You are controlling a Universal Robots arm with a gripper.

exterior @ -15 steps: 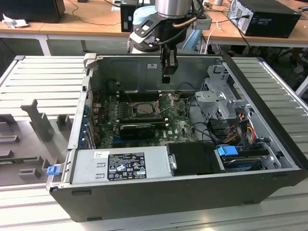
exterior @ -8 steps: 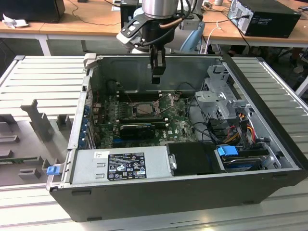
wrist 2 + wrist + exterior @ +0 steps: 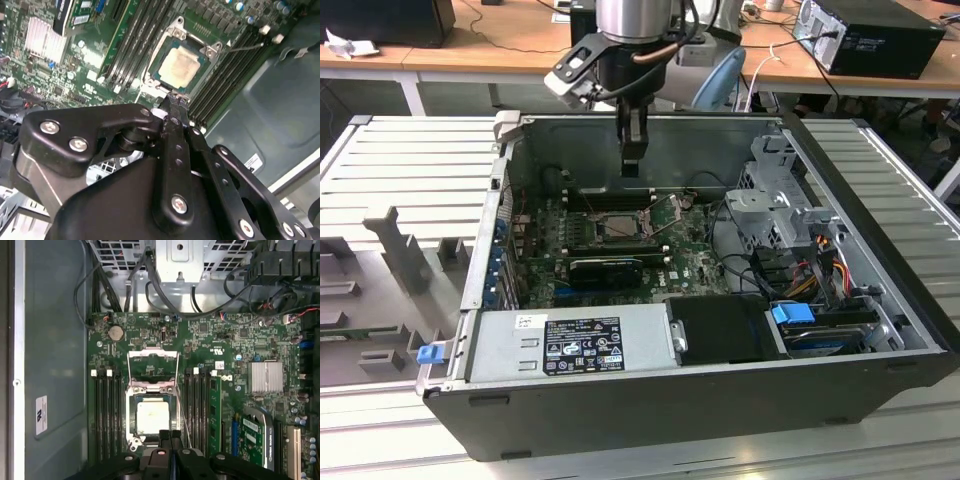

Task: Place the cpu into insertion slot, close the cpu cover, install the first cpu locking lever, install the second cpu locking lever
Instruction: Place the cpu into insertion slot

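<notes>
Clenched on nothing: gripper (image 3: pixel 631 172), fingertips (image 3: pixel 165 436) pressed flat together, hung point-down inside the open computer case (image 3: pixel 720 410), clear above the green board (image 3: pixel 690 260). Below and just ahead of the tips, the insertion slot (image 3: pixel 620 226), with the cpu (image 3: pixel 152 417) already lying in it, pale face up and bare. Beyond the cpu from the tips, the cpu cover (image 3: pixel 152 355), folded back off the socket and lying open over the board. One thin locking lever (image 3: pixel 246 46) unlatched, angled out past the socket's far corner in the second wrist view.

Open air between tips and chip in the exterior view; apart, not touching. Tight on both flanks of the socket: rows of long black memory slots (image 3: pixel 107 415) right beside the grey rim. On one flank of the gripper, past those slots, the case's grey wall (image 3: pixel 55 365). On the opposite flank, well apart, a ribbed silver heatsink (image 3: pixel 266 376). Further off past the cover, a tangle of black cables (image 3: pixel 165 295) and a perforated metal cage (image 3: pixel 120 252).

Hidden under the tips in the first wrist view: the socket edge nearest them. Blocked by the gripper's own black body in both wrist views: the board on the near side. Cut off at the exterior view's upper border: the arm (image 3: pixel 635 20) above the wrist. Impossible to tell: full seating of the chip, lie of the second lever.
</notes>
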